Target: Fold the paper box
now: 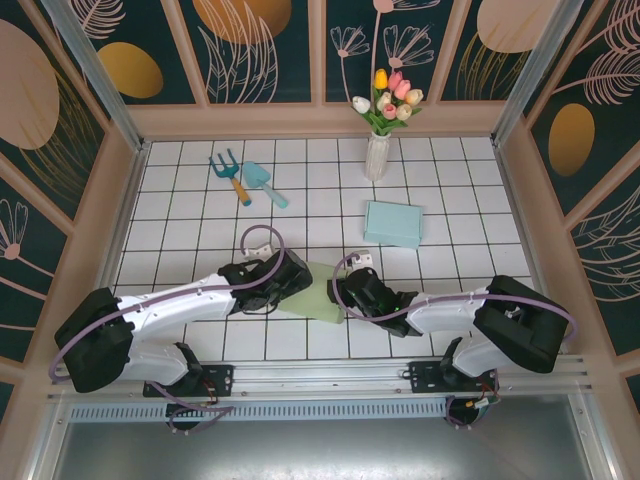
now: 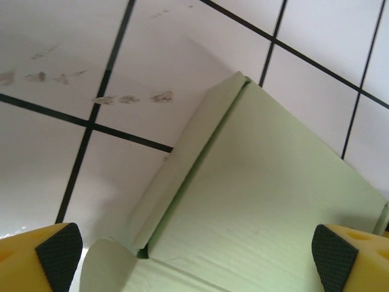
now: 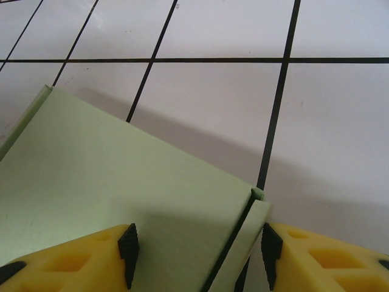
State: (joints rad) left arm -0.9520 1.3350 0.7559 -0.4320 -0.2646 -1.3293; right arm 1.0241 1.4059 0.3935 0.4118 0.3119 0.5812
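Left gripper: spread fully over the left end of the paper box; nothing pinched.
Right gripper: half spread, set astride the paper box's right corner flap; whether it is pressed cannot be told.
Why: one end judged to be steadied so the raised side flap can be folded.
Paper box: laid flat between both grippers, nothing seen inside.
Teal box: just beyond paper box, closed, contents hidden.
Vase: farther beyond paper box, tulips held.

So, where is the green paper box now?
The green paper box lies near the middle of the tiled table in the top view, between the left fingers and the right fingers, with the blue box beyond it.
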